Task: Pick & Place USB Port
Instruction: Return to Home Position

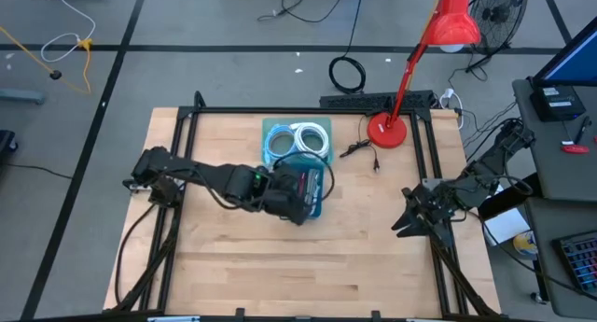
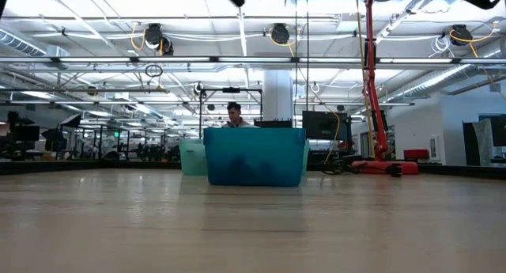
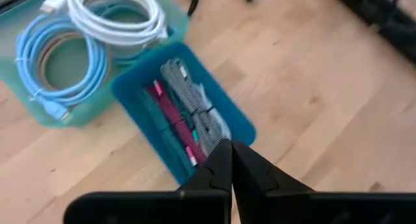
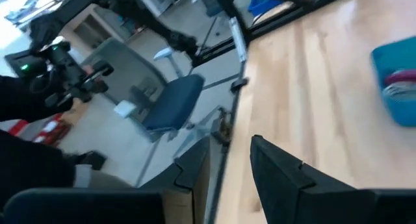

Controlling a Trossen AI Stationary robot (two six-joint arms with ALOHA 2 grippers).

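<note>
The sorting looks done; going home is the step now, I think. The left gripper (image 3: 229, 149) hangs over the blue bin (image 2: 254, 158), jaws pressed together, holding nothing. The USB cables (image 3: 185, 104) lie inside that bin. Next it must lift up and fold back toward 9 o'clock. The right gripper (image 4: 231, 145) waits at 3 o'clock, jaws apart. The green bin (image 1: 270, 126) sits just past, at 12 o'clock. No words can be read.

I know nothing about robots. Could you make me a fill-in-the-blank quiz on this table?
The left claw hangs over the blue bin, fingers ___.
The green bin holds a light-blue cable, a tan cable and a ___ one.
The right claw waits at the table edge, fingers ___.
The lamp is ___.
Missing: shut; white; open; red.
</note>
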